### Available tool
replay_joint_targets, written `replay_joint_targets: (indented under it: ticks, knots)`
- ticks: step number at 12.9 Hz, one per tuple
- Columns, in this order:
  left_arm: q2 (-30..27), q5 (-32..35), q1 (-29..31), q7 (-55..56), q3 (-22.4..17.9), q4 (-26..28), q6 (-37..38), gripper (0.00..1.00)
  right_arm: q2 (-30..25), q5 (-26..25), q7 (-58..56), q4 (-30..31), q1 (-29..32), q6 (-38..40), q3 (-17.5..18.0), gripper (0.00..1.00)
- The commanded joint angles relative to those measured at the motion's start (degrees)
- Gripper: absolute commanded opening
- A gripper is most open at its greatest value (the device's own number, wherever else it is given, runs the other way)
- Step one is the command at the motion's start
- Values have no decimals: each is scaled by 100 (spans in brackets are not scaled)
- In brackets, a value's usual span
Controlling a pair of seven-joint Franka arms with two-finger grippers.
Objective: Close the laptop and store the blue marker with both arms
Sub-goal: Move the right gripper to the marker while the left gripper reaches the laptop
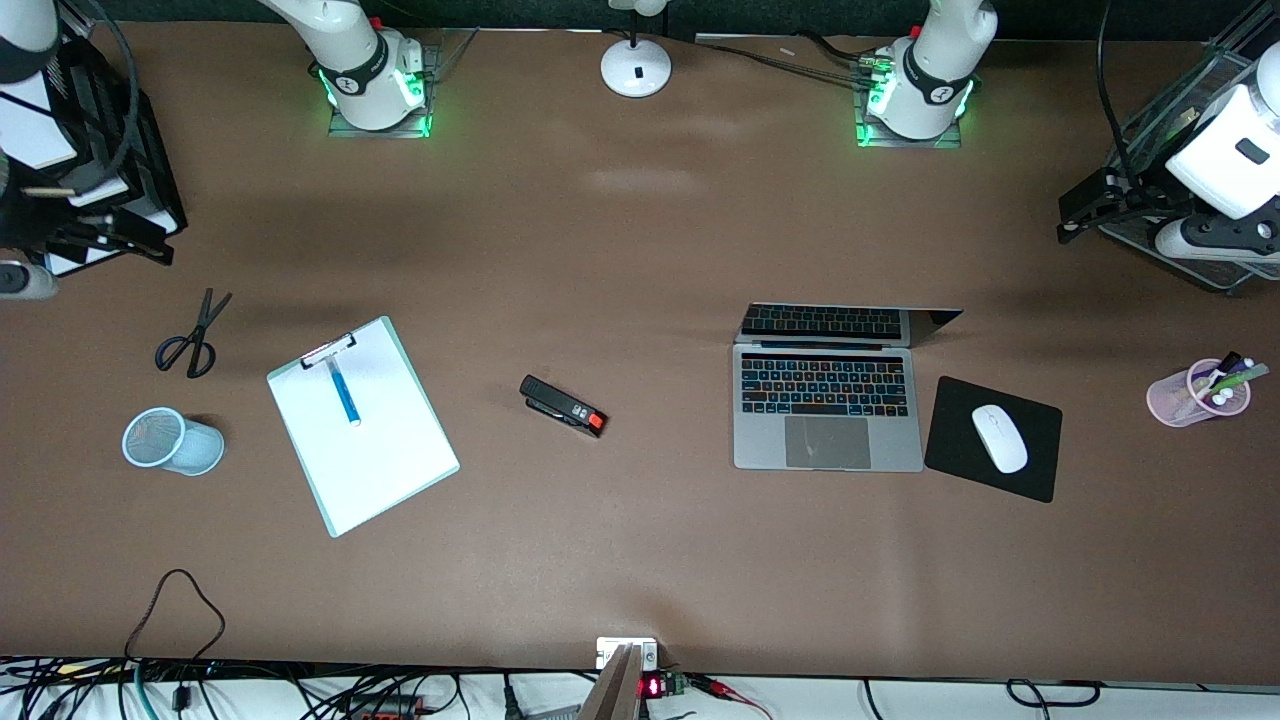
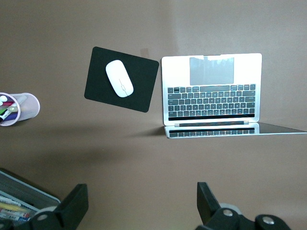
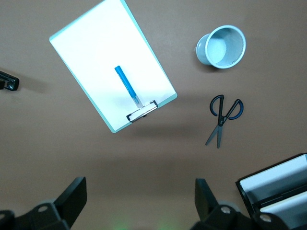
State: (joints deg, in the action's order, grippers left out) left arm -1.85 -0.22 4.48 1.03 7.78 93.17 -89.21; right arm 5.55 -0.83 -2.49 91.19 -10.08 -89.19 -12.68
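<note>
The silver-grey laptop (image 1: pixel 828 400) stands open toward the left arm's end of the table, its keyboard lit; it also shows in the left wrist view (image 2: pixel 211 88). The blue marker (image 1: pixel 343 390) lies on a white clipboard (image 1: pixel 365 440) toward the right arm's end, and shows in the right wrist view (image 3: pixel 128 87). My left gripper (image 1: pixel 1075 215) (image 2: pixel 142 203) is open and empty, high over bare table beside the laptop. My right gripper (image 1: pixel 130 238) is open and empty, high over bare table by the clipboard (image 3: pixel 141 199).
A white mouse (image 1: pixel 999 438) lies on a black mousepad (image 1: pixel 1035 470) beside the laptop. A pink pen cup (image 1: pixel 1190 395), a wire tray (image 1: pixel 1215 275), a black stapler (image 1: pixel 562 405), scissors (image 1: pixel 190 335), a blue mesh cup (image 1: pixel 170 440) and a file rack (image 1: pixel 100 150) stand around.
</note>
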Motion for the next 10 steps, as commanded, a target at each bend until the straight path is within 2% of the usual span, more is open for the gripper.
replay_joint_targets:
  ticks: [1,3,8,10]
  knots:
    - [-70,-110,27,11,39,35,44,100,445,4,-59,-101,-152,-72,2,100]
    - [-70,-110,27,20,39,35,44,100,849,39,-85,-224,-204,-273,11,100]
    - [79,-110,9,72,39,-9,114,100,1729,83,-496,-251,-451,-1476,11,100]
    - [202,-84,18,73,30,-149,106,100,2098,432,-848,-251,-433,-1987,11,100]
